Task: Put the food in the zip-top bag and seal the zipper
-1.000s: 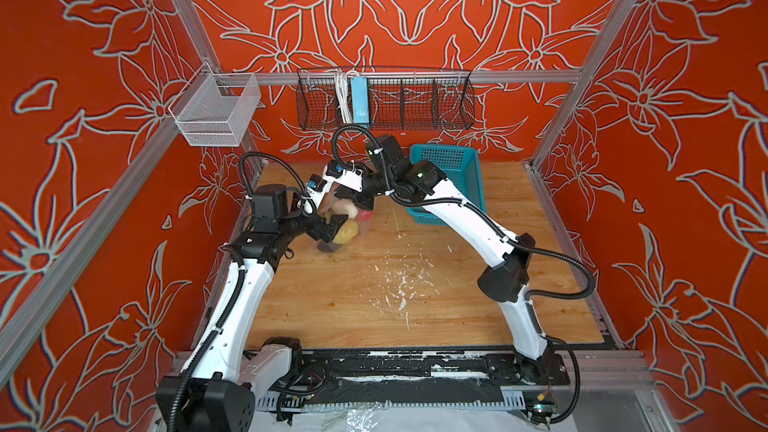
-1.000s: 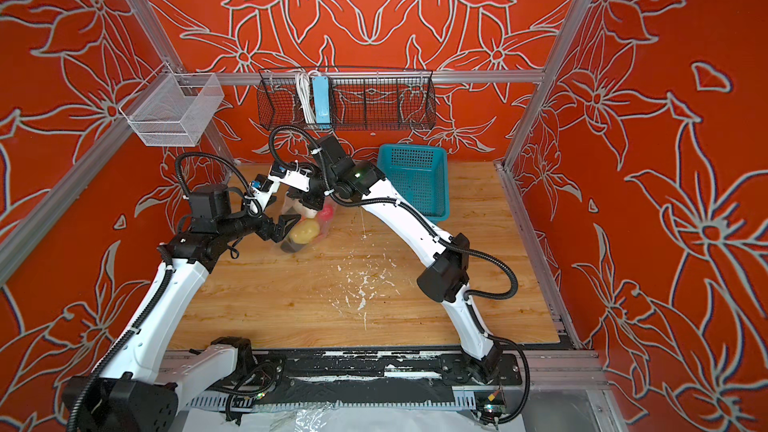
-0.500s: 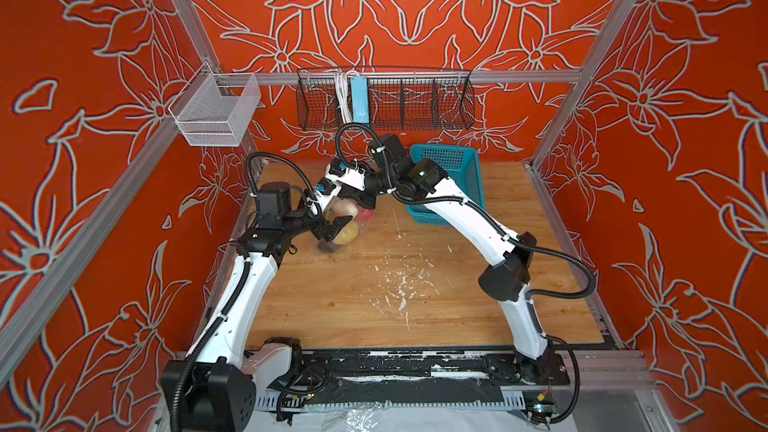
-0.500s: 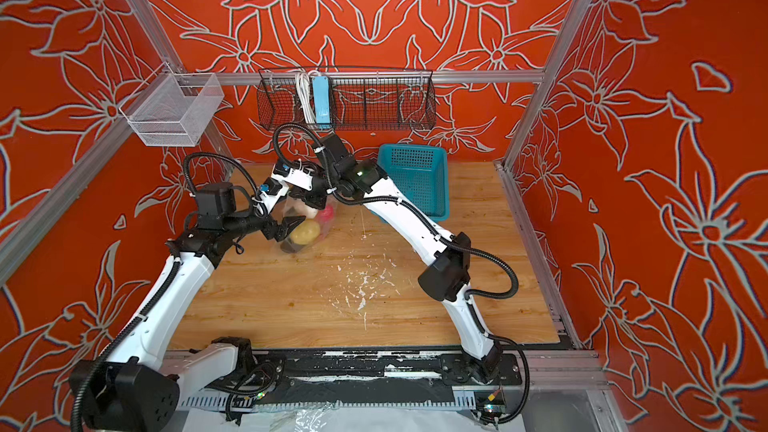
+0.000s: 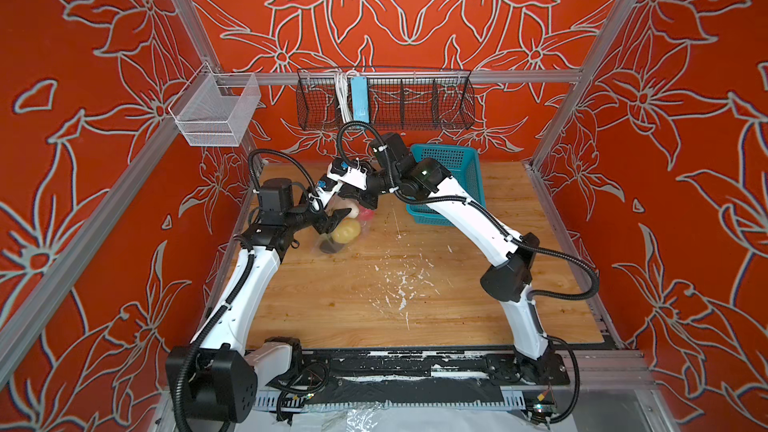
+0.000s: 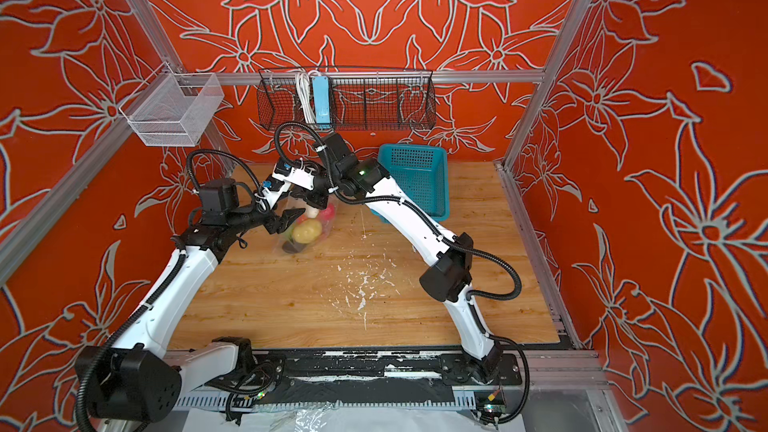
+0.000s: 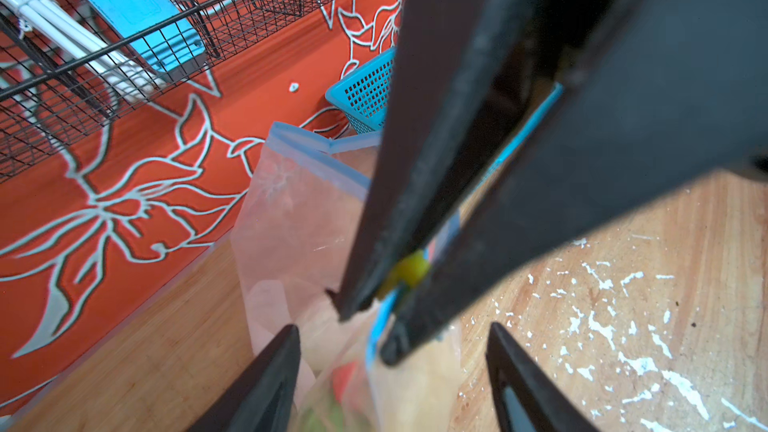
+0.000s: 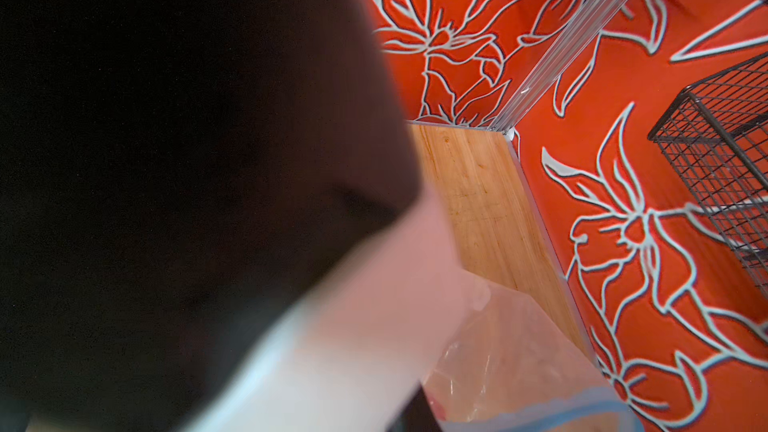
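Note:
The clear zip-top bag (image 5: 344, 229) stands on the wooden table at the back left, seen in both top views. The food shows through it: a yellow mango (image 5: 345, 231), a red strawberry (image 6: 328, 213) and a dark avocado (image 6: 291, 247). My right gripper (image 7: 368, 334) reaches across from the right and is shut on the bag's blue zipper (image 7: 519, 135) strip. Its own wrist view is half blocked by something dark and shows blurred bag (image 8: 498, 347), the table and the walls. My left gripper (image 7: 392, 351) is open, one finger on each side of the bag's upper part (image 5: 336, 221).
A teal lattice basket (image 5: 449, 176) sits just right of the bag, behind the right arm. A black wire rack (image 5: 415, 97) holding a light-blue power strip (image 5: 359, 97) hangs on the back wall. A white mesh basket (image 5: 212, 112) hangs at the left rail.
My left gripper has moved only a little at the bag, and its jaws are open around it. The right gripper has kept its hold on the zipper edge.

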Available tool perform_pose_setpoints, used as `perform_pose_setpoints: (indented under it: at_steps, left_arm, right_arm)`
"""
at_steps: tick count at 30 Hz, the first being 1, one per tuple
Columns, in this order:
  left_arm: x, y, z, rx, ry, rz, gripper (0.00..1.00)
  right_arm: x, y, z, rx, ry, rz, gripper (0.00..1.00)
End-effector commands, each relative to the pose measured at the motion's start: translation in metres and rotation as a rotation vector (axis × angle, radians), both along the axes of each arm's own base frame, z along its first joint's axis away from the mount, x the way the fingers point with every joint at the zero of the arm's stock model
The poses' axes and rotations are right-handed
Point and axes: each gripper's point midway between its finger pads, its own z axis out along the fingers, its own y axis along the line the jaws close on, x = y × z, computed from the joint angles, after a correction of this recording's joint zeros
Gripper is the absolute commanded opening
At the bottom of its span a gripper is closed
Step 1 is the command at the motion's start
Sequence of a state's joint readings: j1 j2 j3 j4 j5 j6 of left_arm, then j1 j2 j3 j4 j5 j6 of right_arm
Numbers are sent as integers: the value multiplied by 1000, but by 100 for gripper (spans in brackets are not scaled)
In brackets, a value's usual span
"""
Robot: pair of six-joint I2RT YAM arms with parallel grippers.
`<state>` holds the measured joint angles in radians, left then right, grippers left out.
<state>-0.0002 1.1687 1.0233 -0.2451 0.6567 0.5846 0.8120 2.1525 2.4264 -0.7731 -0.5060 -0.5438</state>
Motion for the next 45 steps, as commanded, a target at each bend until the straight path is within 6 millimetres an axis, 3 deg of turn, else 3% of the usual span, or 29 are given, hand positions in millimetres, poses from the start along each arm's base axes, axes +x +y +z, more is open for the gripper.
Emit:
perform_pose_setpoints:
  at_steps: [1,11,15,21,32,45]
  left_arm:
    - [8,-12,34,-7,-116,-48,60]
    - [6,-40,35,85,-146,-79,29]
    - [-1,-47,40,111,-146,-88,0]
    - [-9,-44,50,98,-185,-68,0]
    - [-46,-50,64,20,-201,-130,0]
    - [-66,-49,81,7,-255,-144,0]
  right_arm:
    - [-23,-2,2,-20,12,68,0]
    - [-23,-2,-2,-28,18,69,0]
    - [-21,-3,-6,-45,9,62,0]
    - [-17,-6,-11,-67,2,54,0]
    - [3,-24,-21,-80,22,45,0]
    - [14,-45,-27,-114,39,67,0]
